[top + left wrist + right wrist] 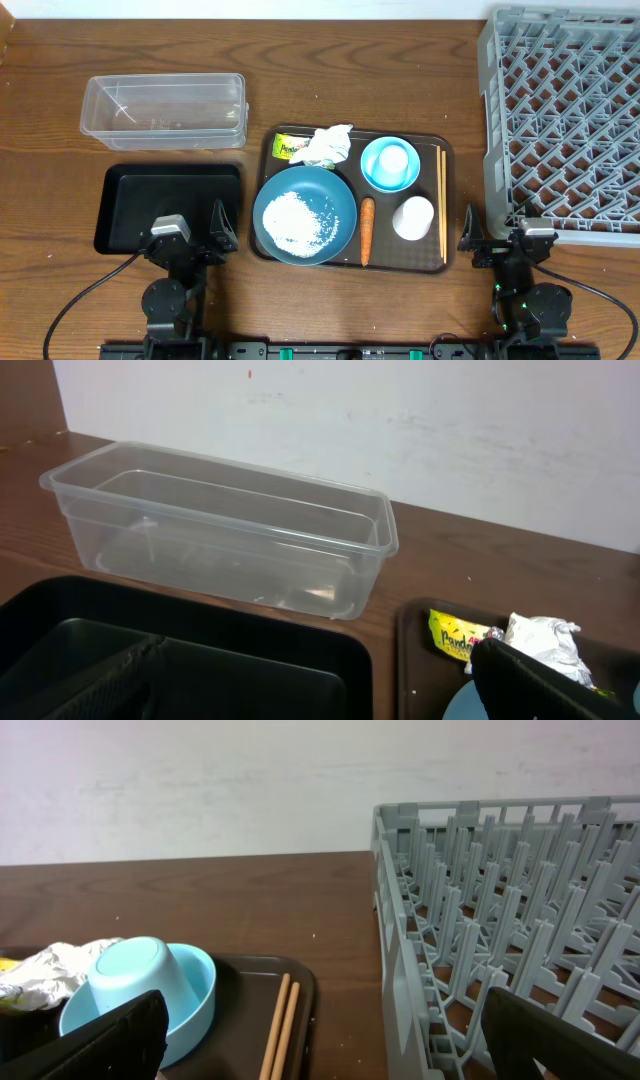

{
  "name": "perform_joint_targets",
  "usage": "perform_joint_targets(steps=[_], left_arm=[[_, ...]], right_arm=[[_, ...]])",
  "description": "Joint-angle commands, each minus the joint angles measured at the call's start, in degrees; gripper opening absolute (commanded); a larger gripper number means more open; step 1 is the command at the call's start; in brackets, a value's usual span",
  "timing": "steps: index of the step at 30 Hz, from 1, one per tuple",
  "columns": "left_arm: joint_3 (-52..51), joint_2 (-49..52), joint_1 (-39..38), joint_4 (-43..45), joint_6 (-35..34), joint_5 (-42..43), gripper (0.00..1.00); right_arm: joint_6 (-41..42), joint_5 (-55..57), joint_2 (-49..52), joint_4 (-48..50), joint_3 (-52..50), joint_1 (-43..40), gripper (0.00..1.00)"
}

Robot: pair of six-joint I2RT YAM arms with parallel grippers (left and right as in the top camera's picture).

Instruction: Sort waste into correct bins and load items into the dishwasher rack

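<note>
1. Left claw (192, 230) and right claw (505, 238): both spread wide and empty, at the bench's near edge.
2. Carrot (367, 230), mid near edge: likely stiff and apt to roll; pinch across its middle.
3. Napkin (328, 145): soft and light; pinch a raised fold.
4. Plate (338, 192) bearing rice (298, 217): rigid, probably slippery; grip the rim and keep it level.
5. Rack (565, 120): right edge.

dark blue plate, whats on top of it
Loose white rice lies in a patch across the middle of the dark-blue plate. Nothing else rests on it. The plate's surface beneath the rice is covered and cannot be seen.
</note>
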Motion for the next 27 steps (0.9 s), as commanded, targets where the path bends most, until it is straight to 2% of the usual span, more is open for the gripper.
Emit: perform_joint_targets(steps=[1, 8, 10, 13, 18, 25, 27], left_arm=[[-1.7, -0.3, -0.1, -1.1, 0.5, -1.1, 0.98], [-1.7, -0.3, -0.1, -1.1, 0.5, -1.1, 0.98], [-1.7, -0.3, -0.1, -1.1, 0.5, -1.1, 0.98], [-1.7, -0.3, -0.1, -1.1, 0.5, -1.1, 0.98], [-1.7, -0.3, -0.1, -1.1, 0.5, -1.1, 0.98], [-1.7, -0.3, -0.1, -1.1, 0.5, -1.1, 0.98], [-1.7, -0.3, -0.1, -1.1, 0.5, -1.1, 0.98]], right_arm=[[0.5, 0.4, -0.3, -0.2, -0.1, -0.8, 0.99], [0.9, -0.4, -0.3, 0.2, -0.1, -0.7, 0.99], [3.1, -3.1, -0.3, 0.3, -0.1, -0.7, 0.99], [9.1, -7.2, -0.3, 2.0, -0.1, -0.7, 0.99], [18.6, -7.4, -0.3, 7.4, -0.1, -0.7, 0.99], [44.6, -7.8, -0.3, 8.8, -0.1, -0.8, 0.99], [48.4, -7.8, -0.3, 9.0, -0.1, -0.8, 0.99]])
